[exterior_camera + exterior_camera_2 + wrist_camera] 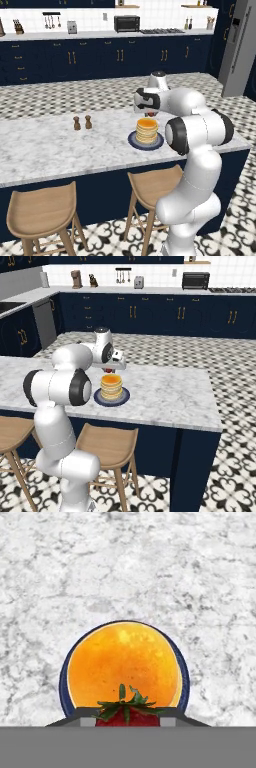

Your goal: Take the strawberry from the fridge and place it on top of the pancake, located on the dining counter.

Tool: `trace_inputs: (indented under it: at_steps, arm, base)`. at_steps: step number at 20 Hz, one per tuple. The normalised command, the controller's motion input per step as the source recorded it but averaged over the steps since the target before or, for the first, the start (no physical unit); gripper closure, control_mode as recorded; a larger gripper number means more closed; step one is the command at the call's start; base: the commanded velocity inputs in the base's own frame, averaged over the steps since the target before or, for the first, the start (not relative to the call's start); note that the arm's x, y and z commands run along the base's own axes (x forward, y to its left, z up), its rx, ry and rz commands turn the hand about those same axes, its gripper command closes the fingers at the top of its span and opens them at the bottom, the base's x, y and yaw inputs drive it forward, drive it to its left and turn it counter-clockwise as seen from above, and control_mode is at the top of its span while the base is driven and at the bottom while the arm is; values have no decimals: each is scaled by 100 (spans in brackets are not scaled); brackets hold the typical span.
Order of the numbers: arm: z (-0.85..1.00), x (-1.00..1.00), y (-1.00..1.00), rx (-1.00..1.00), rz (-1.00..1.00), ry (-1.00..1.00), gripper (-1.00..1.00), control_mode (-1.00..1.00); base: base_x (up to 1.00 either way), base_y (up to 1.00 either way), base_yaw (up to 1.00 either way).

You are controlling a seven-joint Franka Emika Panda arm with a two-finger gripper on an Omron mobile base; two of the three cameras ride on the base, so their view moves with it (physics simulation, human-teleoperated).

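Observation:
My gripper [150,114] hangs just above the pancake [147,131], a golden stack on a dark round plate [133,142] on the marble dining counter [55,147]. It is shut on the strawberry [127,716], a red berry with green leaves held between the fingertips [82,717]. From the hand, the pancake [124,664] lies straight below, with the plate's navy rim [63,682] around it. In the right base view the gripper [111,370] hovers over the pancake [111,387]. The grey fridge [240,45] stands far back right.
Two small brown shakers [82,122] stand on the counter left of the plate. Wooden stools [42,212] sit along the counter's near side by my base. Navy wall cabinets with a toaster oven [126,23] line the back.

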Motion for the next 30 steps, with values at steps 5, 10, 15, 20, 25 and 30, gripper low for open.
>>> trace_inputs:
  at_steps: [5, 10, 15, 20, 25, 30]
  arm:
    - [-18, -8, 0, 0, 0, 0, 100, -100]
    - [-28, 1, 0, 0, 0, 1, 100, -100]
    - [-22, 10, 0, -1, 0, 5, 100, -100]
    - [-1, 31, 0, 0, 0, 0, 100, -100]
    - [-3, 31, 0, 0, 0, 0, 100, -100]
    - [-24, 2, 0, 0, 0, 0, 100, -100]
  base:
    - [0, 0, 0]
    - [0, 0, 0]
    - [0, 0, 0]
    - [0, 0, 0]
    - [0, 0, 0]
    - [0, 0, 0]
